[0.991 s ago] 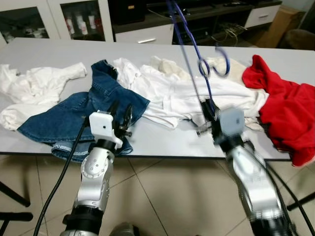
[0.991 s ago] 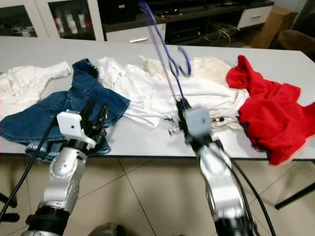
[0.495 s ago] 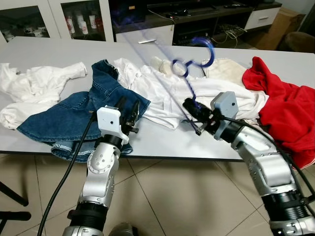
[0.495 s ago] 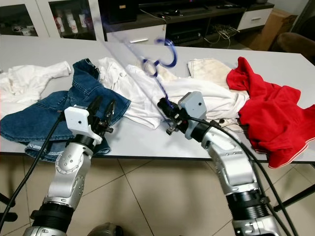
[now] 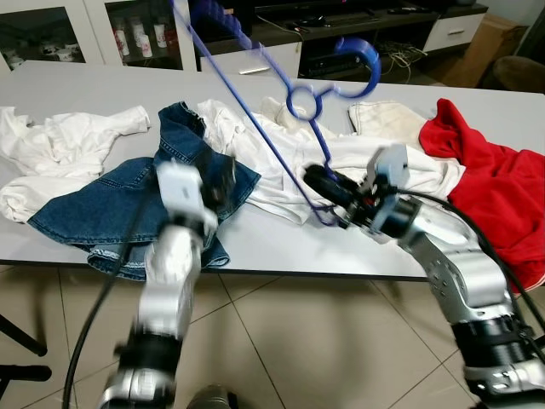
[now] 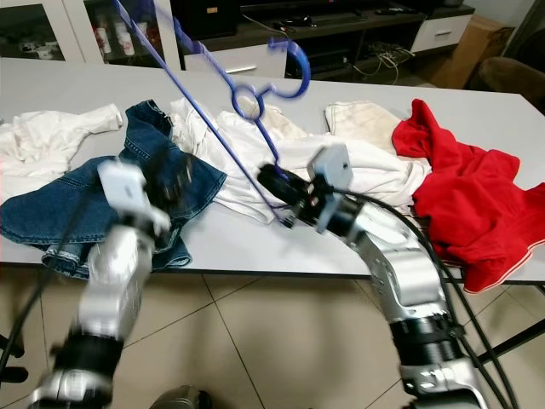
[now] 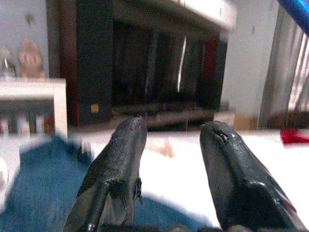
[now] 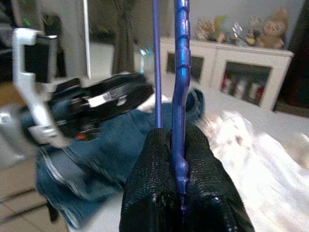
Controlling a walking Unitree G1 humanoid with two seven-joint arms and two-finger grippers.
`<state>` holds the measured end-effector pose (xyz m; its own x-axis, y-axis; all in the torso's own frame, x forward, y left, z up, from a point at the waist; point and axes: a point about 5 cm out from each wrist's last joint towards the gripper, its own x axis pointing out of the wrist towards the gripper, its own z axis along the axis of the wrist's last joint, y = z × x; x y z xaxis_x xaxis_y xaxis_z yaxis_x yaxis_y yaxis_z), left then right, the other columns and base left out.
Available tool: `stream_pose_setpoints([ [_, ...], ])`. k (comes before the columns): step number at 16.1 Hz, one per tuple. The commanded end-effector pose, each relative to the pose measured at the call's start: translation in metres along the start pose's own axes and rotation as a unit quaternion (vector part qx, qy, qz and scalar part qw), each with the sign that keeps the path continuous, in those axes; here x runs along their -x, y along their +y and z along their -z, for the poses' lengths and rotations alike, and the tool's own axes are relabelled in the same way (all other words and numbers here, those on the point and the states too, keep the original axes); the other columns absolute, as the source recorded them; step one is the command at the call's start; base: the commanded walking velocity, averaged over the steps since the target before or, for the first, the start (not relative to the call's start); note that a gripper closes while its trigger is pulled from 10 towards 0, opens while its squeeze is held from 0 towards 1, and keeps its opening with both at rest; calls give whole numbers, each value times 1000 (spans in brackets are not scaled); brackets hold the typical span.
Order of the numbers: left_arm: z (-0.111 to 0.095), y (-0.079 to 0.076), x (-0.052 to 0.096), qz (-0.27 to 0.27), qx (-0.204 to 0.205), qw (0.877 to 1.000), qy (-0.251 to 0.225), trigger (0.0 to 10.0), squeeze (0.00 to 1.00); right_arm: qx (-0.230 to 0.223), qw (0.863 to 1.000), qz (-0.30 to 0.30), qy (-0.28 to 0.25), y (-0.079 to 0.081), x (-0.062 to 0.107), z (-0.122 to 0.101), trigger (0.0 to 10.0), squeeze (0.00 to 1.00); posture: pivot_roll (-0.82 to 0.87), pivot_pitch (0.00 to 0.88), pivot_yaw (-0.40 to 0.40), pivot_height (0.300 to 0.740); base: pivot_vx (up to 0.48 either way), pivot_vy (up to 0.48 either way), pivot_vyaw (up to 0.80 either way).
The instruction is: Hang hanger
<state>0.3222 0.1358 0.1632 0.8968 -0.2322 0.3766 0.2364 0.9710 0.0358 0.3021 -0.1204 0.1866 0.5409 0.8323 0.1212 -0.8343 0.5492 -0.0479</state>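
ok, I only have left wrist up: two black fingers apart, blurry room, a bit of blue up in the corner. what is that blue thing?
Observer: A blue hanger. The right gripper has it, fingers shut on the thin frame.
Operator: where's its hook?
Observer: Up in the air above the white clothes on the table, curling toward the robot's right.
Operator: and my left gripper, over what?
Observer: The left gripper hovers, blurred, over the denim garment near the table's front edge.
Operator: anything else on the table?
Observer: A red garment at the right end, draping over the edge.
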Motion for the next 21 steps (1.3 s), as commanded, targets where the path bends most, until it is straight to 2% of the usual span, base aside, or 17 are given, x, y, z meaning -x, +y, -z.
stream_pose_setpoints([
  [1, 0, 1, -1, -2, 7, 1000, 0, 10000, 0, 3, 1000, 2, -14, -4, 2, -9, 10000, 0, 129, 0, -41, 740, 0, 0, 0],
  [3, 3, 1, -1, -1, 5, 1000, 4, 10000, 0, 27, 998, 50, -9, -11, 2, -4, 10000, 0, 122, 0, -37, 740, 0, 0, 0],
  [4, 6, 0, 2, 2, 5, 1000, 11, 10000, 0, 22, 992, 122, -4, -24, 4, 3, 10000, 0, 118, 0, -35, 740, 0, 0, 0],
  [6, 8, 0, 3, 4, 6, 1000, 14, 10000, 0, 10, 990, 142, -7, -28, 7, 5, 10000, 0, 117, 0, -31, 740, 0, 0, 0],
  [9, 9, -2, 2, 11, 0, 1000, 17, 10000, 0, 27, 987, 160, 4, -30, 9, 10, 10000, 0, 115, 0, -27, 740, 0, 0, 0],
  [11, 12, -4, 3, 24, -5, 999, 27, 10000, 0, 52, 979, 198, 23, -38, 15, 16, 10000, 0, 115, 0, -25, 740, 0, 0, 0],
  [13, 20, -2, 15, 60, -22, 996, 56, 10000, 0, 96, 962, 254, 46, -46, 36, 23, 10000, 0, 112, 0, -18, 740, 0, 0, 0],
  [14, 22, -2, 19, 71, -26, 995, 64, 10000, 0, 103, 959, 260, 48, -45, 40, 24, 10000, 0, 109, 0, -16, 740, 0, 0, 0],
  [17, 28, -4, 40, 167, -50, 980, 97, 10000, 0, 134, 951, 274, 42, -33, 54, 29, 10000, 0, 98, 0, -6, 740, 0, 0, 0],
  [20, 22, -3, 39, 187, -60, 976, 92, 10000, 0, 157, 950, 270, 20, -16, 52, 28, 10000, 0, 90, 0, -1, 740, 0, 0, 0],
  [21, 17, -6, 35, 194, -64, 976, 80, 10000, 0, 165, 950, 265, -2, 4, 49, 28, 10000, 0, 83, 0, 0, 740, 0, 0, 0],
])
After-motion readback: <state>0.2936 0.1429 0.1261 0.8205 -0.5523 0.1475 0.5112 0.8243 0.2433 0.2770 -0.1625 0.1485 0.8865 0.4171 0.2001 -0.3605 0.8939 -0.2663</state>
